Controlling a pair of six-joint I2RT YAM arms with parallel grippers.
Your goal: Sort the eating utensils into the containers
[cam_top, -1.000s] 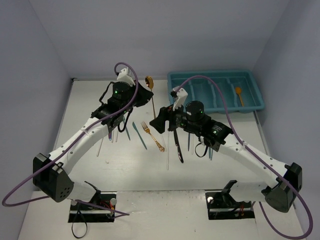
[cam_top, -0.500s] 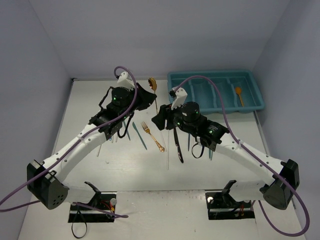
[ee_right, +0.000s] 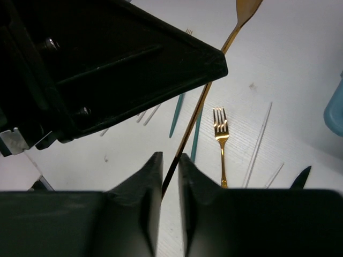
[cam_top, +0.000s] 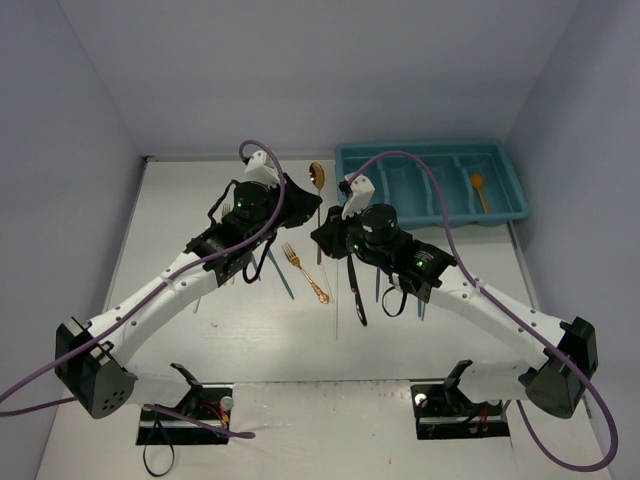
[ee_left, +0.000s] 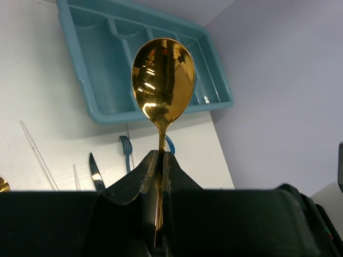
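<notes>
Item: polished gold metal spoon (ee_left: 162, 80), clamped at its neck in the left gripper (ee_left: 162, 158), whose jaws are pressed tight on it. The bowl stands clear beyond the fingertips, in the air above the white table (cam_top: 260, 340). It sits left of the rectangular teal plastic cutlery tray (cam_top: 420, 146) and outside it. Against a second ago, the bowl sits further right and nearer the tray, and the left arm reaches further that way. The right gripper (ee_right: 170, 159) has closed in on the left one. Its jaws are narrow, with the spoon's slim handle running between them; whether they press on it cannot be told. Unmoved: small orange spoon (cam_top: 478, 184) in a right-hand tray compartment; gold fork (cam_top: 304, 270), black knife (cam_top: 356, 295) and slim teal pieces on the table between the arms.
</notes>
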